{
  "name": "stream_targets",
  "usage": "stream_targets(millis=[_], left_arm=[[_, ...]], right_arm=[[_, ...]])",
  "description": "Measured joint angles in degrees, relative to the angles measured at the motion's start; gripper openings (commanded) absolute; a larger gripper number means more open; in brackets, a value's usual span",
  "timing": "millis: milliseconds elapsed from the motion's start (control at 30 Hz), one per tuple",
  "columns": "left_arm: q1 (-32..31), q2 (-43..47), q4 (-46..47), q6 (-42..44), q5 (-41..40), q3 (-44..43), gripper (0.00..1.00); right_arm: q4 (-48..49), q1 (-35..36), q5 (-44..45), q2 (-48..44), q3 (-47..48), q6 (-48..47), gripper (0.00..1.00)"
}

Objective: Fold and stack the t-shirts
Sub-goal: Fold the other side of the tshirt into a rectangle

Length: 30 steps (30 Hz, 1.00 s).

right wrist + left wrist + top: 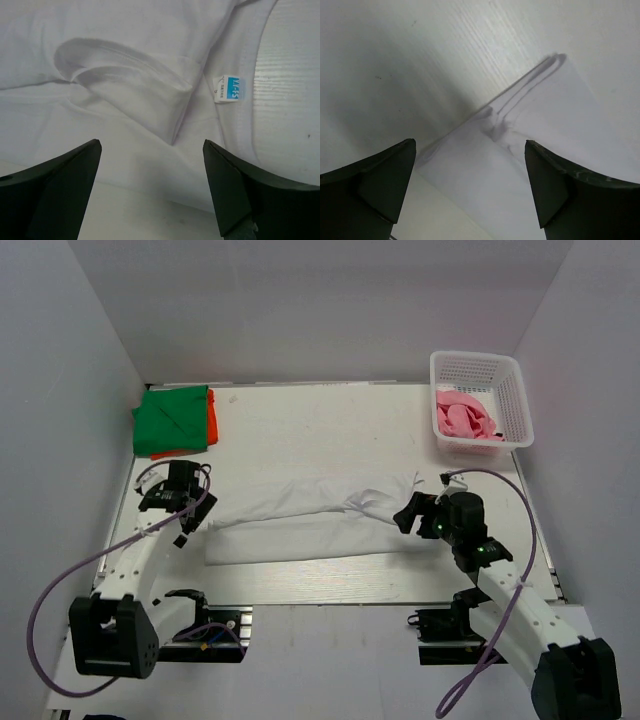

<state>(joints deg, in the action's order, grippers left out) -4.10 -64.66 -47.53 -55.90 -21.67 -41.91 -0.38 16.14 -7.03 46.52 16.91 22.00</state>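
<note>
A white t-shirt (300, 525) lies folded into a long strip across the table's middle. My left gripper (180, 502) hovers open over the strip's left end, whose corner shows in the left wrist view (520, 165). My right gripper (412, 515) hovers open over the right end, where the collar, a folded sleeve (135, 85) and a blue neck label (231, 89) show. A folded green t-shirt (175, 420) lies on an orange t-shirt (212, 422) at the back left. A pink t-shirt (465, 418) sits crumpled in the basket.
A white plastic lattice basket (512, 380) stands at the back right corner. White walls enclose the table on three sides. Purple cables loop beside both arms near the front edge.
</note>
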Motion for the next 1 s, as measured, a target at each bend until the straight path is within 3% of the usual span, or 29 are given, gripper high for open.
stream_targets(millis=[133,267,533,733,867,1000], left_arm=[[0.2,7.96,-1.38,-2.03,-1.18,-2.4,1.0],[0.11,10.08,4.26,0.33,2.73,-2.49,1.0],[-0.35,-7.82,15.89,7.06,15.13,-4.85,1.0],[-1.03,-14.4,18.73,9.46,18.93,-4.85,1.0],[-1.03,-16.87,20.61,10.21,19.56,-4.74,1.0],[-1.03,-20.81,21.0,10.45,19.15,-4.39,1.0]], right_arm=[[-2.54,0.0,1.44,-5.66,0.15,2.64,0.9],[1.16,0.0,1.31,-3.72,0.92,2.97,0.9],[9.07,0.66,-4.44,23.41,17.2,-0.33,0.9],[9.46,2.89,-8.11,40.46,29.29,-1.88,0.9],[9.03,5.16,-11.1,46.36,31.21,-1.79,0.9],[6.97,8.37,-14.64,46.42,28.81,-1.46,0.9]])
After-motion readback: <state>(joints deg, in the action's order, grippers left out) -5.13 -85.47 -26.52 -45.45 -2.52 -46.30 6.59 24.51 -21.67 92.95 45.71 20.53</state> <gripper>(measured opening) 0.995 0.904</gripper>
